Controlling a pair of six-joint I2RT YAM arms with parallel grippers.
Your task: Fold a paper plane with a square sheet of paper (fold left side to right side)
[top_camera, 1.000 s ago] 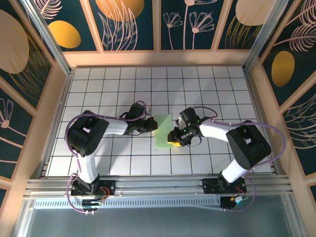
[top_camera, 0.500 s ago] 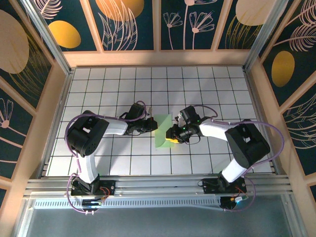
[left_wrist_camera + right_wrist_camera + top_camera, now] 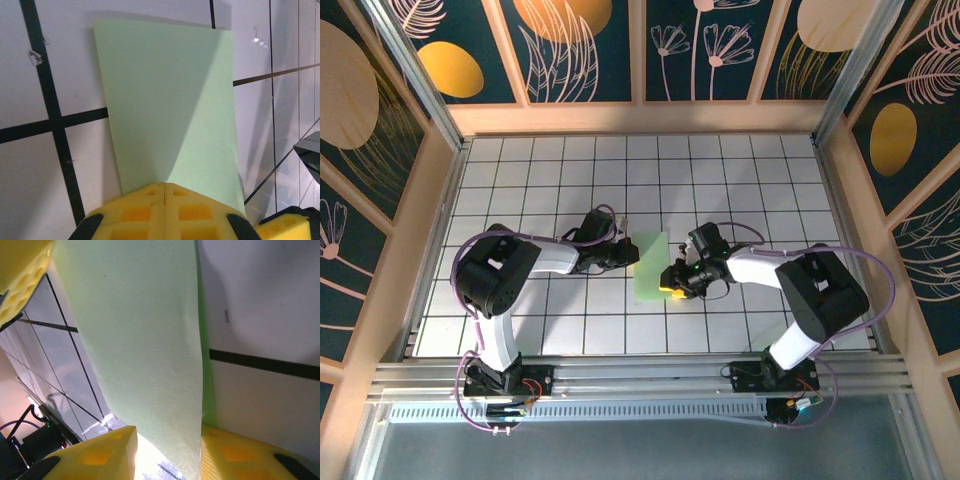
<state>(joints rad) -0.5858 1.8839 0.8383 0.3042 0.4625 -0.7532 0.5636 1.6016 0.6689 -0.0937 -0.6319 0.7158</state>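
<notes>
Left jaws pressed together, pinning square sheet of paper [image 3: 165, 100] to counter [image 3: 30, 150]. Right jaws spread astride its top flap, which could slip and skew the crease.

Lab test cell, gridded tabletop [image 3: 640, 160], patterned walls [image 3: 580, 50], aluminium rail [image 3: 640, 375]

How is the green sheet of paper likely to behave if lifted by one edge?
Probably floppy: the sheet of paper bows up between the fingers of the right tool. Likely light and prone to sliding on the smooth table, which may be why the shut left tool seems to press on it.
</notes>
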